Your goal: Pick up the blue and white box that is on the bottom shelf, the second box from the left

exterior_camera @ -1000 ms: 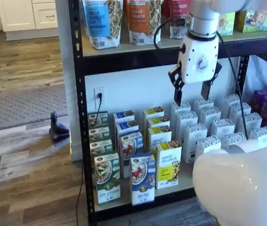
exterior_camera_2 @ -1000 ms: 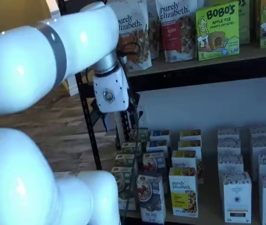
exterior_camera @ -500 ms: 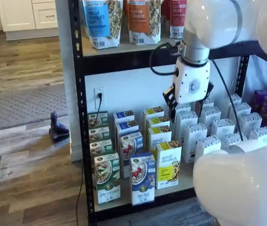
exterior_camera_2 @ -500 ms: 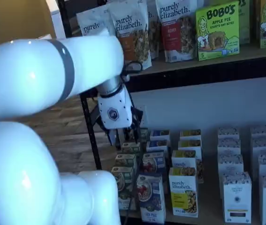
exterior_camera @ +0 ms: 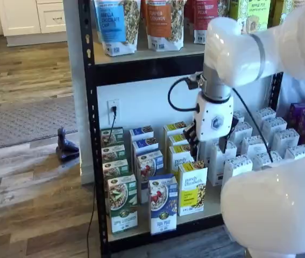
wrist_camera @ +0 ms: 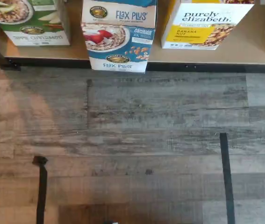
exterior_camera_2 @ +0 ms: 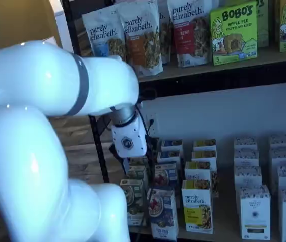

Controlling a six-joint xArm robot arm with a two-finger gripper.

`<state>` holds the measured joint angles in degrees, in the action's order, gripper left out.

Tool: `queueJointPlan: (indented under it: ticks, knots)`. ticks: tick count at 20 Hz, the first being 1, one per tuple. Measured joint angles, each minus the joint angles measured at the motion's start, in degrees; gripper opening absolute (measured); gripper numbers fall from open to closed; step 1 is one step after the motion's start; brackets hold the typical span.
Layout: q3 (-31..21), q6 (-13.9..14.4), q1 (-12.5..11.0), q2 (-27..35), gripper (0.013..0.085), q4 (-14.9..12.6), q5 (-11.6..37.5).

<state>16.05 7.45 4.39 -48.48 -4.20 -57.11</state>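
- The black rack (exterior_camera: pixel 90 107) fills both shelf views; my white arm (exterior_camera_2: pixel 42 126) covers much of the front.
- The wood-plank floor (wrist_camera: pixel 132 140) runs up to the bottom shelf (wrist_camera: pixel 207 58), a pale board edged by a black beam.
- The blue and white box (exterior_camera: pixel 163 203) stands at that shelf's front edge, between the green and white carton (exterior_camera: pixel 122 203) and the yellow purely elizabeth carton (exterior_camera: pixel 192 188).
- White cartons (exterior_camera: pixel 238 164) stand farther right.
- My gripper (exterior_camera: pixel 207 148) hangs above the floor in front of the shelf, fingers spread, holding nothing.
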Motion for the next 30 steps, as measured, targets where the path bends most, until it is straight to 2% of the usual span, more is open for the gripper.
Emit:
queueJointPlan:
  ticks: [4,8,14,18,21,30]
  knots:
    - [-2.2,-0.1,-0.3,3.1,0.085,0.2,5.1]
    - [-4.1,1.7,0.4,6.2,0.085,-1.0,10.9]
    - [-5.0,2.7,1.2,10.7,0.085,-0.9,17.5]
    - [-3.8,4.1,2.0,15.0,0.085,-1.5,20.0]
    - [-2.1,6.0,2.6,18.7,0.085,-3.1,20.3]
    - [1.0,8.0,3.6,28.5,0.085,-3.7,28.5]
